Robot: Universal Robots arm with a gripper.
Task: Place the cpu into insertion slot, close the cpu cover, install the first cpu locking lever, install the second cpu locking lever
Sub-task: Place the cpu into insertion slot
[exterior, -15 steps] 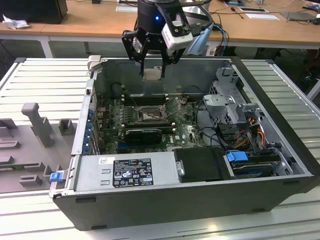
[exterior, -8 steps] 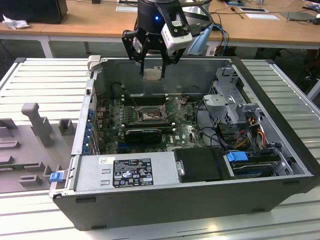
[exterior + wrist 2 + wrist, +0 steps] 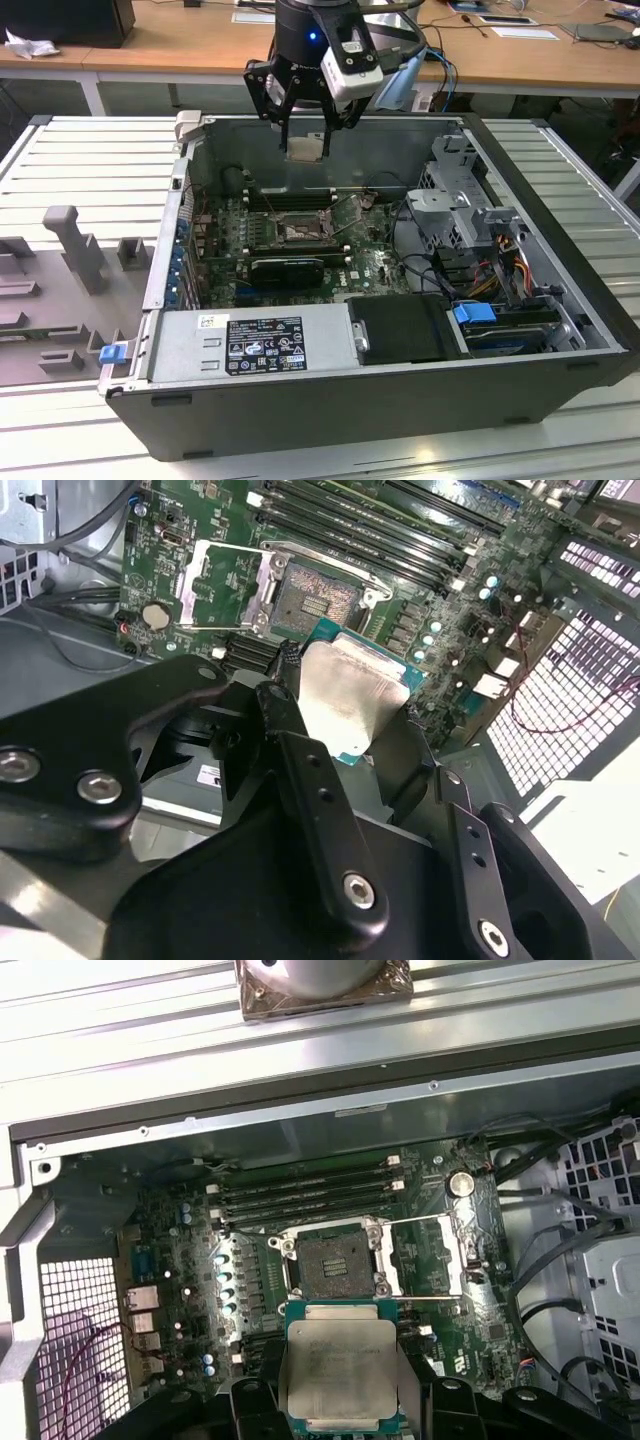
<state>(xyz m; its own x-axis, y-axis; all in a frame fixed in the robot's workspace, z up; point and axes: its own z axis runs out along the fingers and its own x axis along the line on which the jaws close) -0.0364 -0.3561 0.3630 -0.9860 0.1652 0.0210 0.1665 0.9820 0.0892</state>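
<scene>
While the gripper (image 3: 305,145) clamps the cpu (image 3: 340,1365) flat, likely for square seating, the insertion slot (image 3: 333,1265) lies bare, cpu cover (image 3: 402,1255) folded to the exterior view's right.

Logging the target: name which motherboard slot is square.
The insertion slot, its cpu cover swung open; the memory slots beside it are long, narrow strips. The gripper holds the cpu above it.

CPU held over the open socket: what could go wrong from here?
The gripper holds the cpu by its edges, high above the insertion slot; a slip might drop it onto the contact field. Lowered askew, it could seat tilted. The cpu cover is open beside the slot, near the descent path.
</scene>
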